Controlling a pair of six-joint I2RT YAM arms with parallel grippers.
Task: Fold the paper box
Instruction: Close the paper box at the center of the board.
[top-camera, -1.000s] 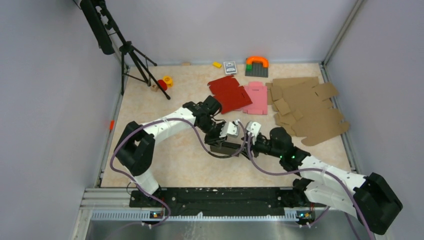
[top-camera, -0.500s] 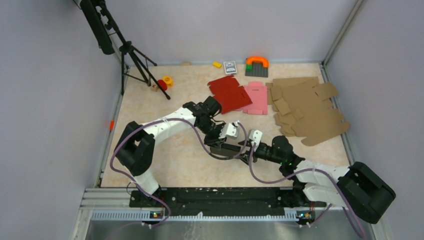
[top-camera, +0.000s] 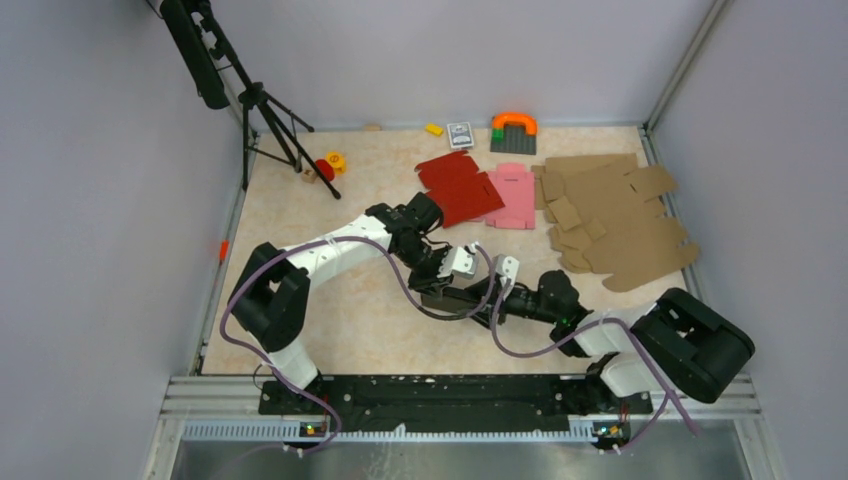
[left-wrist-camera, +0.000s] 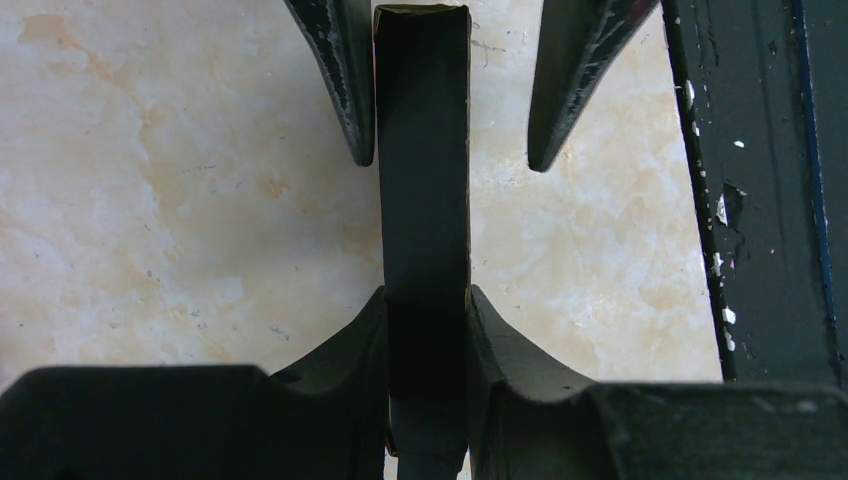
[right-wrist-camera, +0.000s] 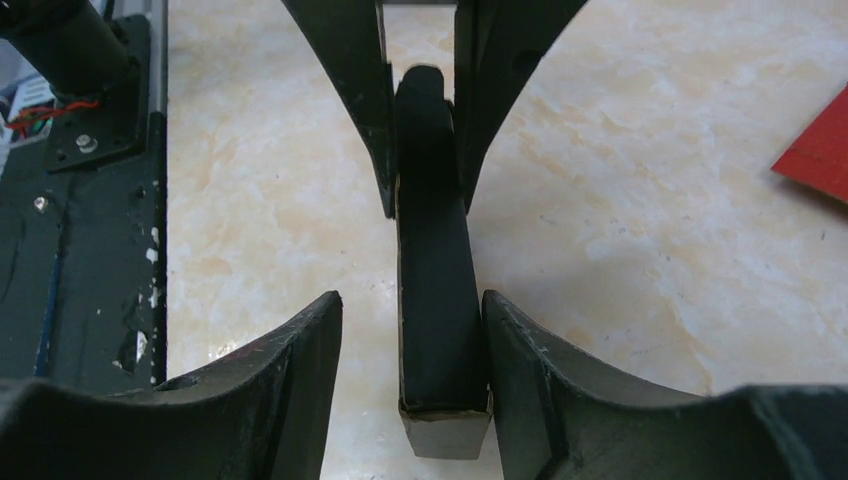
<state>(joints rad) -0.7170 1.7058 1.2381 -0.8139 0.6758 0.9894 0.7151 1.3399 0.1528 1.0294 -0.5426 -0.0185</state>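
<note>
From above, the black paper box (top-camera: 452, 298) sits mid-table, at 6 o'clock from the red sheet (top-camera: 460, 187). The left gripper (top-camera: 443, 282) meets it from 11 o'clock, the right gripper (top-camera: 486, 294) from 3 o'clock.

Left wrist view: the left gripper (left-wrist-camera: 427, 300) pinches the paper box (left-wrist-camera: 425, 150) tight.

Right wrist view: the right gripper (right-wrist-camera: 412, 298) stands open around the paper box (right-wrist-camera: 438, 330). Only the finger (right-wrist-camera: 525, 345) at 3 o'clock touches it.

The paper box (left-wrist-camera: 425, 200) is black with a grey end. The tabletop (top-camera: 330, 200) is pale peach with cloudy cream swirls, like marble. Near its far edge lie a red blank (top-camera: 458, 188), a pink blank (top-camera: 514, 195) and plain brown cardboard (top-camera: 610, 215). An orange arch (top-camera: 514, 121) sits on a dark grey block (top-camera: 512, 142). A small brick (top-camera: 433, 129) is yellow. The left arm (top-camera: 335, 248) and right arm (top-camera: 608, 336) are white and black.
</note>
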